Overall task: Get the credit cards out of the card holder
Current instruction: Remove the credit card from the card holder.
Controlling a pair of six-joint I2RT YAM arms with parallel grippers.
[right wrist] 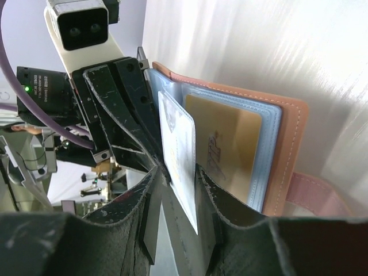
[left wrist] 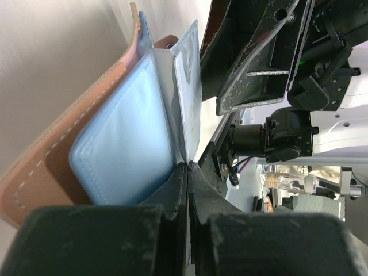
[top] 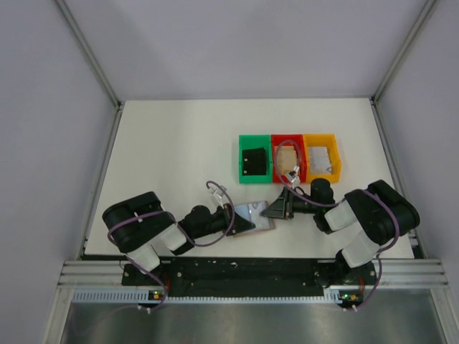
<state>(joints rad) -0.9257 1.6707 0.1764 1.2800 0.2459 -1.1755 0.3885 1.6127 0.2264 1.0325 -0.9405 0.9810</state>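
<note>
Extraction under way: left gripper point(left wrist: 187, 172) is pinched tight on the card holder's point(left wrist: 115, 144) clear sleeve point(right wrist: 178, 144). Right gripper point(right wrist: 179, 175) straddles that sleeve, fingers point(right wrist: 210, 195) part-open, gripping nothing. Next, I judge, it must nip a credit card point(right wrist: 227, 144) and draw outward.

We see bright, even light in top view, shadows faint. Wrist views: streaky glare on bench point(right wrist: 259, 46); near fingers point(left wrist: 86, 241) soft-focused.

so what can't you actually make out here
- Top view: card holder mostly covered by left gripper and right gripper, so the cards inside can't be counted.
- Right wrist: print on the gold card, blurred.
- Top view: contents of the yellow bin, too small.
</note>
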